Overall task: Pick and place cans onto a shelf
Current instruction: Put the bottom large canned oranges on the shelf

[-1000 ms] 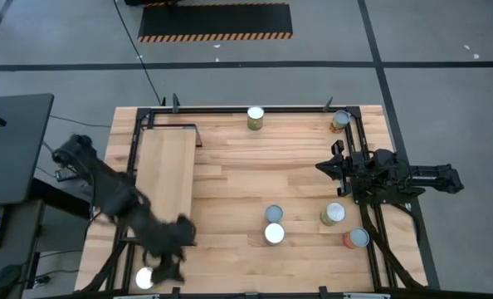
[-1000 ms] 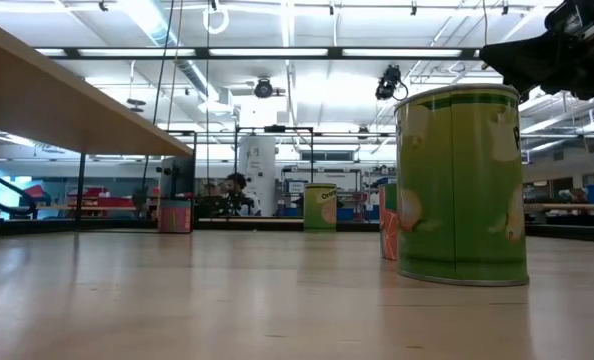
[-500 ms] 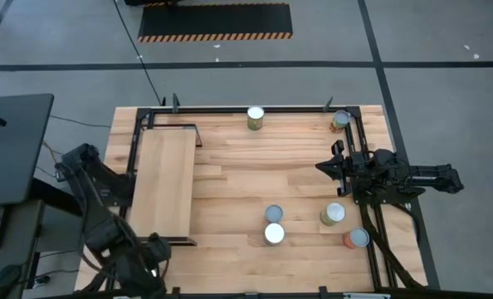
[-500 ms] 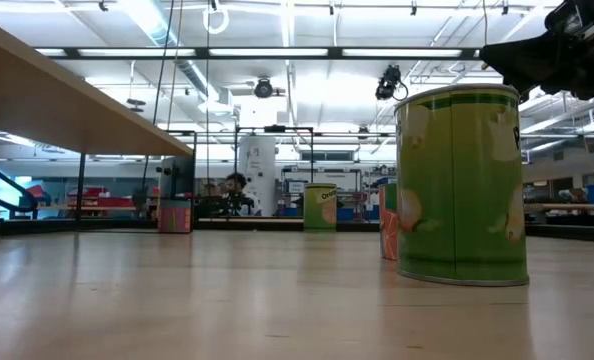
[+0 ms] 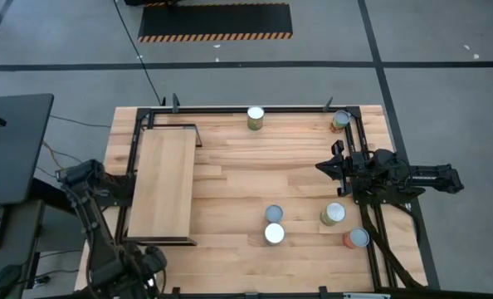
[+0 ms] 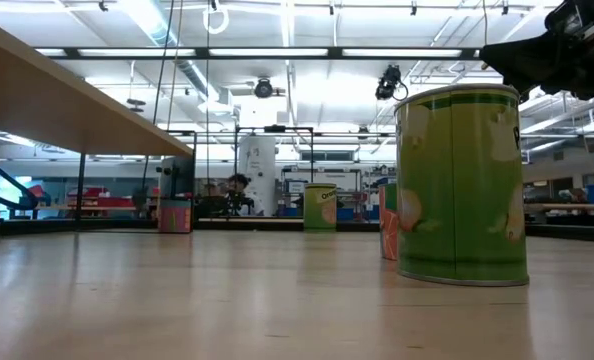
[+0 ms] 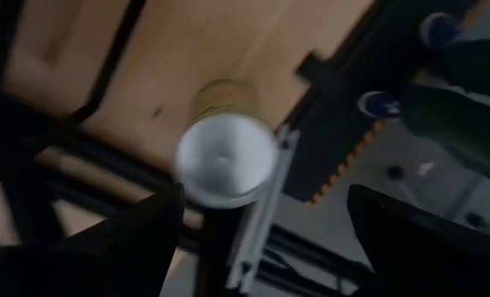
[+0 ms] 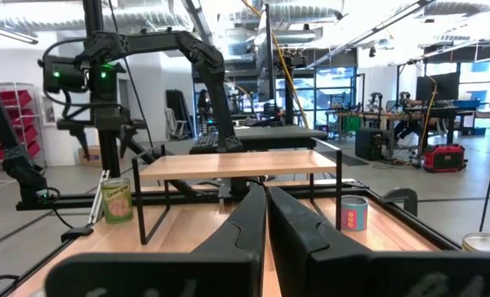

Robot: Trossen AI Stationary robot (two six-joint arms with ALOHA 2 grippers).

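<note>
Since each small cylindrical tin with a shiny silver-white top is a rigid metal drum, it should take a firm squeeze without denting, though the smooth label wall is likely slick; best hold is across the side wall at mid-height, fingers either side. Weight probably modest if full. Six tins stand on the plank wooden bench in the high view: an olive-green one at the far edge, one at the far right corner, a bluish-grey pair touching near the middle front, a green-yellow one, and an orange-red one near the right rail. The left pincer, off the bench's front left corner, stands wide open and empty, fingers still above another tin at the bench edge. The right pincer hovers above the right side, fingers pressed together, holding nothing. The long pale-wood shelf with thin black metal frame carries no tins.
</note>
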